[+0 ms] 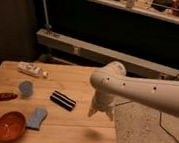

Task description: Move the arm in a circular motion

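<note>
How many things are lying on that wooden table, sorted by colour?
Blue-grey: 2 (round piece, mitt-shaped cloth)
Red or orange: 2 (bowl, dark red item)
Black, striped: 1 (flat bar)
White: 1 (bottle on its side)
Total: 6
The gripper hangs above the table, right of the bar, holding none of them.
</note>
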Controlling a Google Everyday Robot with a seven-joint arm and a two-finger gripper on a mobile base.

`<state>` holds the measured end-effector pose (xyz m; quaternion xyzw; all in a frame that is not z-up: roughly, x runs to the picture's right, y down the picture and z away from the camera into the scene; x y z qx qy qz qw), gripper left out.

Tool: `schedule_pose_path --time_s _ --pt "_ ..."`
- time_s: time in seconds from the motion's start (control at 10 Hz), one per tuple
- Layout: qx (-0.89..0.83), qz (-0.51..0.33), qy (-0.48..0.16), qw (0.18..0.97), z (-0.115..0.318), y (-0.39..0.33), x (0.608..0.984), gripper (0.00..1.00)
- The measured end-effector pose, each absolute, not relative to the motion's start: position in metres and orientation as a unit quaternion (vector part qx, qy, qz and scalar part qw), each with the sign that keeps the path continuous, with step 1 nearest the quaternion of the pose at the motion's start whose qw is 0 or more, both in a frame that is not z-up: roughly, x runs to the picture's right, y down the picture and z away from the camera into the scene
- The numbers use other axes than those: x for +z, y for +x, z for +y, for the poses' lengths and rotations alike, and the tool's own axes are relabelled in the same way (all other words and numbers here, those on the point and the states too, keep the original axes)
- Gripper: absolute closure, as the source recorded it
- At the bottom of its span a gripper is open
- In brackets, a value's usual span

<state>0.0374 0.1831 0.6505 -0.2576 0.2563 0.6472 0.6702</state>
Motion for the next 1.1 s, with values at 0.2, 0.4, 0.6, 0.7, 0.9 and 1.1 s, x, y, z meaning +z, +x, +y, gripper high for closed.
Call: schedule_pose_path --time_s 0.2,0.4,0.6,0.7,0.9,1.1 --pt "0.597 0.195 -0.286 0.724 0.166 -0.032 0.639 0.35" --pt "0.534 0.118 -0.303 0.780 0.121 -0.113 0.646 0.35" --pt "0.481 0.060 -0.299 0.822 0.062 -0.176 0.676 0.35" --pt "0.462 0.045 -0.285 0.839 0.026 -0.192 0.703 0.35" --pt "0.458 0.049 -0.257 0.850 -0.029 -0.181 0.755 0.35" --pt "0.493 0.085 -0.229 0.835 -0.066 -0.122 0.806 0.35"
